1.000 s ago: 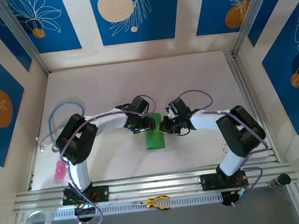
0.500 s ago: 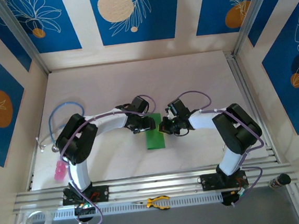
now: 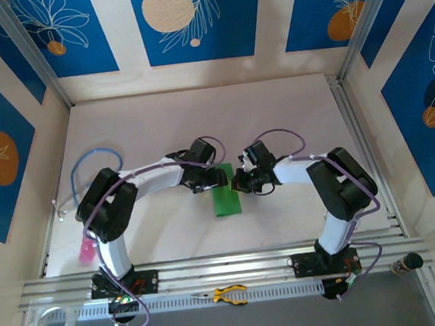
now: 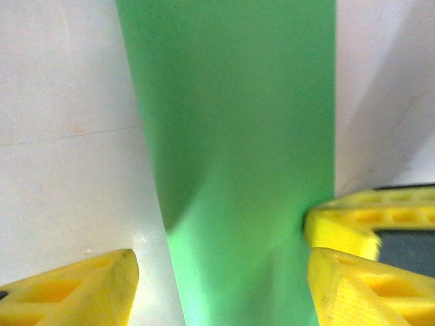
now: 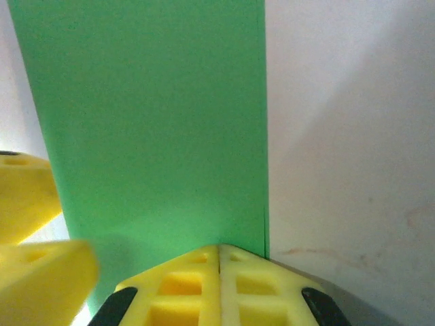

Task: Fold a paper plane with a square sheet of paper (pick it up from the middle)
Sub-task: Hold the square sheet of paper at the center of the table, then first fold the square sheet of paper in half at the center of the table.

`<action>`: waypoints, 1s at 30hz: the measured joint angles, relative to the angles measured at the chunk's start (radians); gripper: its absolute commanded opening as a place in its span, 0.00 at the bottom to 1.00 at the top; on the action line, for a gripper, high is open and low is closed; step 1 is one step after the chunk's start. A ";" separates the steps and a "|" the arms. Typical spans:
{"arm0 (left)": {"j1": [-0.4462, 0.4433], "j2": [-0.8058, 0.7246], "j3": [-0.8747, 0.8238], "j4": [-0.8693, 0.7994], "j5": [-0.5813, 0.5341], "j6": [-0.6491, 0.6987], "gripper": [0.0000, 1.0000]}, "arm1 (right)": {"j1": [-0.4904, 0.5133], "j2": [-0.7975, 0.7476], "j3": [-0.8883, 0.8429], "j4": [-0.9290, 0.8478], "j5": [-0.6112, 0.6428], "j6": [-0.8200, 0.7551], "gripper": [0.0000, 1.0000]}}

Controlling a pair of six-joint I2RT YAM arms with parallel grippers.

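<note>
The bright green sheet of paper (image 3: 225,202) lies on the white table as a narrow oblong strip, long side running front to back. My left gripper (image 3: 217,180) is at its far end, open. In the left wrist view its yellow fingers (image 4: 75,288) straddle the paper (image 4: 238,136): the left one stands clear of it and the right one touches its edge. My right gripper (image 3: 237,183) faces it from the right, shut. In the right wrist view its joined fingertips (image 5: 219,252) sit on the paper (image 5: 149,122), beside the paper's right edge.
A pink object (image 3: 85,251) and a looped blue cable (image 3: 88,163) lie at the left of the table. Aluminium rails (image 3: 226,265) run along the near edge. In front of them are yellow-handled pliers (image 3: 229,294) and a tape roll (image 3: 49,324).
The left gripper's jaws have opened a little wider over the paper. The right arm has shifted slightly toward the back. The paper has shifted slightly toward the back and right.
</note>
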 measured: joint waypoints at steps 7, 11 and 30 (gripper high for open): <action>0.016 -0.150 -0.047 0.008 -0.026 -0.013 0.59 | -0.010 0.036 0.058 -0.057 -0.013 -0.076 0.00; 0.034 -0.194 -0.098 0.063 -0.011 -0.022 0.30 | -0.010 0.043 0.072 -0.074 -0.013 -0.094 0.00; 0.056 -0.115 -0.262 0.467 0.240 -0.026 0.00 | -0.010 0.048 0.080 -0.087 -0.013 -0.095 0.00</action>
